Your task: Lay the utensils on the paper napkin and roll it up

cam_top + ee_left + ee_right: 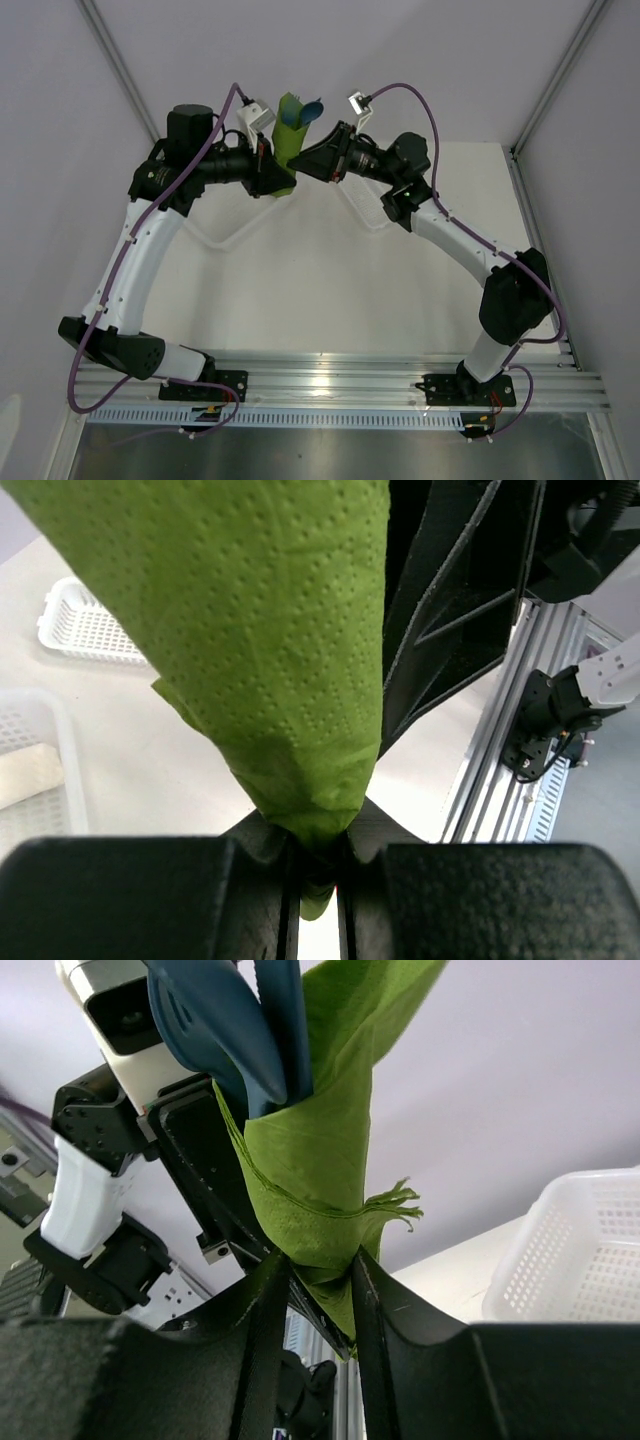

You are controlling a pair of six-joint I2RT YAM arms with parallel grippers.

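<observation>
The olive-green paper napkin is rolled into a cone and held upright in the air at the back of the table, between both grippers. Dark blue utensils stick out of its top; a spoon bowl shows in the right wrist view. My left gripper is shut on the napkin's lower end. My right gripper is closing on the napkin roll from the other side, its fingers around the narrow bottom.
A white mesh basket stands on the table in the left wrist view, with a second white basket nearer. Another white basket shows at the right of the right wrist view. The aluminium rail runs along the near edge.
</observation>
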